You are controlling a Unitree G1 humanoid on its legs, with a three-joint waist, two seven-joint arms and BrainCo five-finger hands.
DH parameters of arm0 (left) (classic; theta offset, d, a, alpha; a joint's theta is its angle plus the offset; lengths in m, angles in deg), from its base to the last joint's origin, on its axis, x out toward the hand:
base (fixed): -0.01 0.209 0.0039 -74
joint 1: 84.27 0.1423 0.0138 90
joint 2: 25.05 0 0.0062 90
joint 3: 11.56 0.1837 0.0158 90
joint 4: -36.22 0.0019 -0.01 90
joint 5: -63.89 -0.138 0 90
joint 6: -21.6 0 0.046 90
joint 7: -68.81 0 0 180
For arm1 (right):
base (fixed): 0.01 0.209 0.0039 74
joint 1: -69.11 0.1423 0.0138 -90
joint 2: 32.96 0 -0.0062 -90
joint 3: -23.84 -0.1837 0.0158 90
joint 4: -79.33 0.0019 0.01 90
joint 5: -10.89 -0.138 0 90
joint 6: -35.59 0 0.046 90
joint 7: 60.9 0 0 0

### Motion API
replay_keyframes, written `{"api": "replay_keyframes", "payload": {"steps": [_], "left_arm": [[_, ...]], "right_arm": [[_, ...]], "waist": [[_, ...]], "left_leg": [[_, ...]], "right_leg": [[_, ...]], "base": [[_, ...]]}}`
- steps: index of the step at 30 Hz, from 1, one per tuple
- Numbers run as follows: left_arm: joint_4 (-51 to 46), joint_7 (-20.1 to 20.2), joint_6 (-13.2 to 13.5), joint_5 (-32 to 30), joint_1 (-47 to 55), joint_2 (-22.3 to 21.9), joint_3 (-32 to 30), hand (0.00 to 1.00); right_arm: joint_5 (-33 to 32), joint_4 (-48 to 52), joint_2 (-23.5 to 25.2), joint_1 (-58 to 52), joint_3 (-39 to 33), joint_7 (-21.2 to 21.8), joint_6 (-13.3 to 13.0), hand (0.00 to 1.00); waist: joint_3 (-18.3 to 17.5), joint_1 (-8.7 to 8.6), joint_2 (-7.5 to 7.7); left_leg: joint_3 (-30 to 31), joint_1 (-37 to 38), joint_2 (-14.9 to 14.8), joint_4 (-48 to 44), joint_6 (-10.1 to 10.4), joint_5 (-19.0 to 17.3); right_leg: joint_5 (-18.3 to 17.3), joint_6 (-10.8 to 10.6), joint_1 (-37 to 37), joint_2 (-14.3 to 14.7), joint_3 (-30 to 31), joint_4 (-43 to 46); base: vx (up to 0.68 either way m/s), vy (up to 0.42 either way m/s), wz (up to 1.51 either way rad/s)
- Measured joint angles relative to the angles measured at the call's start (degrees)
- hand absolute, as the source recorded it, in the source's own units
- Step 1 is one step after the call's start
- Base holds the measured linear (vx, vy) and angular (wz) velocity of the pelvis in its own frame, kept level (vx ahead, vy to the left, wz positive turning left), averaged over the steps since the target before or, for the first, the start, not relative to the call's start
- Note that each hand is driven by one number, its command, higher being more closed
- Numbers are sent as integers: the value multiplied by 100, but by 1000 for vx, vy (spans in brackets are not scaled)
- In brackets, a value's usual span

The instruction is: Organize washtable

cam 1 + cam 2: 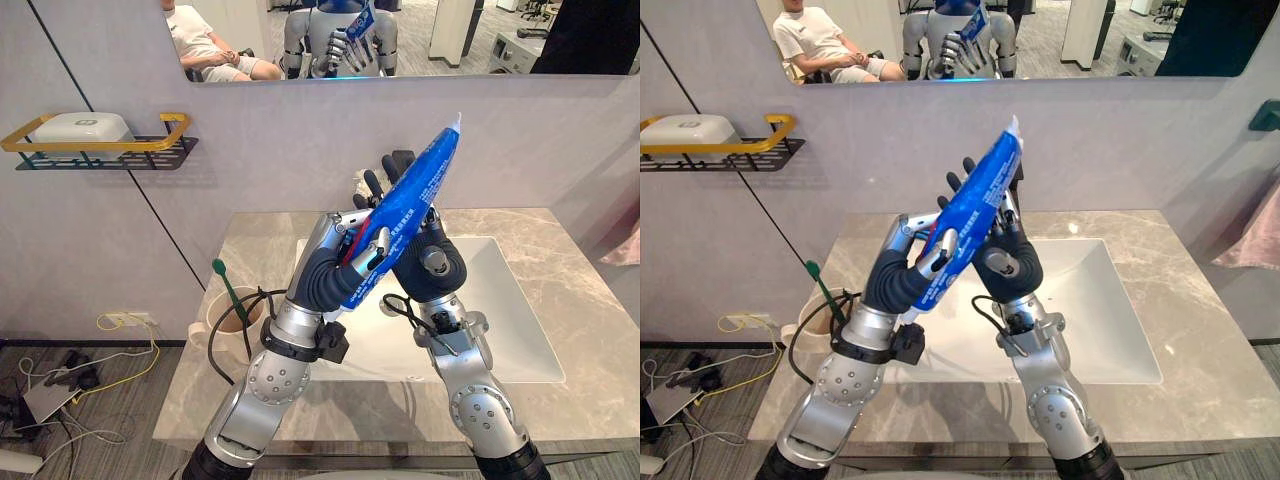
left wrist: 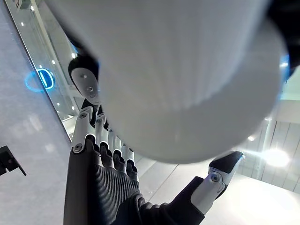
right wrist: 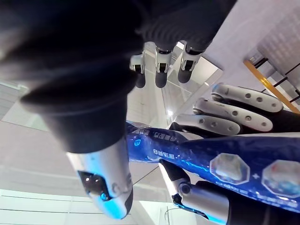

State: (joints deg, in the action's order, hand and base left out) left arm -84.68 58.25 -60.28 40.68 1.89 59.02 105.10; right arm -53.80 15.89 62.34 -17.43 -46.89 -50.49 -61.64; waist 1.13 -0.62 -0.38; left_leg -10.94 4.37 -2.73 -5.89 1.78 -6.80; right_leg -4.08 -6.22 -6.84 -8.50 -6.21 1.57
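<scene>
Gripping a blue toothpaste tube (image 1: 420, 190) in the left hand (image 1: 325, 275), fingers and thumb curled round its lower half, and holding it tilted high above the sink (image 1: 520, 330), with the right hand (image 1: 432, 262) just behind, fingers straight and clasping nothing. Might well drop so slick and soft a thing into the sink if letting go before the right hand closes. Could also knock the cup (image 1: 215, 320) with its toothbrush (image 1: 228, 290) at the left of the counter (image 1: 560, 250) while lowering.

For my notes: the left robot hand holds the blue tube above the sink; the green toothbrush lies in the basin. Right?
No: the green toothbrush stands in the cup beside the sink, per the left eye view. The left robot hand does hold the blue tube.
</scene>
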Motion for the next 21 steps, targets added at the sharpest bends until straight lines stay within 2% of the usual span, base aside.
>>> {"api": "replay_keyframes", "payload": {"steps": [9, 12, 13, 21], "left_arm": [[229, 2, 23, -119, 15, 108, -155, 100], [238, 20, 119, -119, 55, 153, -161, 100], [240, 36, 127, -119, 56, 153, -161, 100], [357, 60, 276, -122, 146, 193, -159, 100]], "right_arm": [[-131, -1, -59, 307, 192, -3, -26, 0], [-235, -1, -121, 338, 196, -4, -27, 0], [-250, -1, -124, 374, 196, -5, -27, 100], [-290, -48, -215, 527, 196, -12, -11, 100]], "waist": [[65, 12, 90], [66, 35, 90], [66, 32, 91], [66, 40, 91]], "left_leg": [[0, 16, 13, 125, 20, 119], [-1, 17, 16, 131, 20, 119], [-1, 17, 16, 135, 20, 119], [1, 31, 16, 189, 19, 120]], "right_leg": [[10, 14, 7, 6, 9, -85], [11, 13, 7, 6, 12, -93], [12, 12, 7, 6, 12, -100], [37, 12, 4, 15, 11, -122]], "base": [[-45, -13, -1], [0, 0, 0], [0, 0, 0], [0, 0, 0]]}}
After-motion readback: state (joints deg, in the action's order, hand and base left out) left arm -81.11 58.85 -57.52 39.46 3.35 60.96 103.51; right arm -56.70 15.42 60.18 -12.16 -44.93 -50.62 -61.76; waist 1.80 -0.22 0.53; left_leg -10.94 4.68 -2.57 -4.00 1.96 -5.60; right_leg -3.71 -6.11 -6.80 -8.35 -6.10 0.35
